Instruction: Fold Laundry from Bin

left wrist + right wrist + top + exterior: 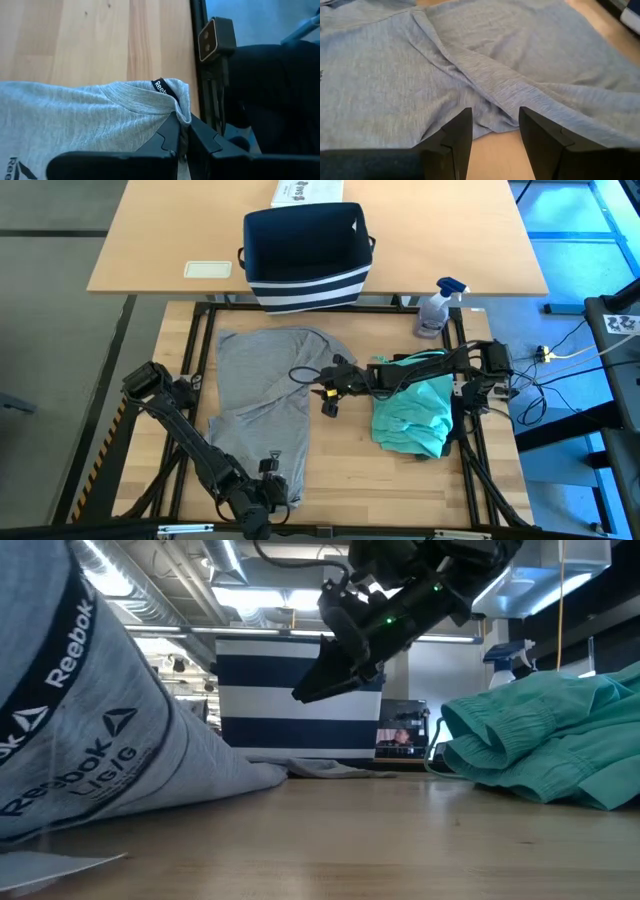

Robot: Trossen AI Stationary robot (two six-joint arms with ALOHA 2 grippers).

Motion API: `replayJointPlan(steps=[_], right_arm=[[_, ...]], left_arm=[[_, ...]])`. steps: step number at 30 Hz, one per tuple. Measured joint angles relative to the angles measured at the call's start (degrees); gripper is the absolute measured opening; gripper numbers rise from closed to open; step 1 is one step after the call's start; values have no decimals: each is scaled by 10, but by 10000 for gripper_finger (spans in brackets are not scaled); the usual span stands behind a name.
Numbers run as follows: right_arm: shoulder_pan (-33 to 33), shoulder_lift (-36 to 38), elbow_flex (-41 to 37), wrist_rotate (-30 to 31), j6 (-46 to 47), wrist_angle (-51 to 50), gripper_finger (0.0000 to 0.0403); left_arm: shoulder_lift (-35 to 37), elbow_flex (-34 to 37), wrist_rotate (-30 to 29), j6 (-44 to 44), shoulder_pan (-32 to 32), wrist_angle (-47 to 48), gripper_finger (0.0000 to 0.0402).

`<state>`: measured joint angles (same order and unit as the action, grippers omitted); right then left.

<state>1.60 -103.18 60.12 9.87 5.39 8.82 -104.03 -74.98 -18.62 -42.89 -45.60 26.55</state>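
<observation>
We see a wooden work table with a black metal frame round it, and a bigger tan table behind it. The soft grey T-shirt with small black logos lies spread over the left half of the work table, and its near end comes right to the front edge. Bare wood shows in the middle and along the front, between the grey shirt and the crumpled teal cloth piece on the right. The teal piece sits close to the right edge. A small clear spray bottle with a blue top stands at the far right corner. The navy-blue fabric bin with white stripes round its bottom sits on the tan table, just past the far edge of the work table. We cannot see anything in it from above. A white printed box is just behind the bin, and a flat pale card lies to its left. The left gripper is at the front edge, and its two dark fingers are pinched tight on the grey shirt's collar. The right gripper hangs over the shirt's right edge, near the middle of the table. Its fingers stand apart with nothing between them, and the shirt's folded edge lies just below.
</observation>
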Motion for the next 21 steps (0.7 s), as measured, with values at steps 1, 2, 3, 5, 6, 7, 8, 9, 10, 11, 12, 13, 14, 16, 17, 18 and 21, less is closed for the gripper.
replayJointPlan(steps=[1,2,3,5,6,7,8,9,10,11,12,13,14,16,17,18,21], right_arm=[[-4,-2,0,-8,2,0,160],[-7,-5,0,-12,3,2,160],[-10,-8,1,-17,4,-1,160],[-14,-16,0,-19,4,-12,160],[-14,-21,0,-19,4,-11,160],[-14,-25,0,-19,4,-17,160],[-14,-31,0,-17,3,-22,160],[-14,-37,0,-17,4,-22,160],[-14,-41,0,-17,3,-23,160],[-14,-45,0,-17,4,-23,160],[-14,-47,0,-17,3,-22,160],[-14,-48,0,-17,3,-22,160],[-14,-49,0,-17,3,-24,160],[-14,-49,0,-16,3,-23,160],[-14,-49,0,-16,3,-22,160],[-14,-49,0,-16,3,-22,160],[-14,-49,0,-15,1,-15,160]], left_arm=[[0,0,5,0,0,0,11],[0,0,10,0,0,0,11],[0,0,14,0,1,0,11],[0,0,22,0,1,0,11],[0,0,25,0,1,0,11],[0,0,28,-1,1,-1,11],[0,0,32,-1,1,-2,11],[0,0,33,-1,1,-2,11],[0,0,33,-1,1,-2,11],[0,0,33,-1,1,-2,11],[0,0,33,-1,1,-3,11],[0,0,33,-1,1,-5,11],[0,0,33,-1,1,-6,11],[0,0,33,-1,3,-6,11],[0,-1,33,-1,3,-7,11],[0,-1,31,-1,3,-8,11],[0,-1,23,1,3,-14,11]])
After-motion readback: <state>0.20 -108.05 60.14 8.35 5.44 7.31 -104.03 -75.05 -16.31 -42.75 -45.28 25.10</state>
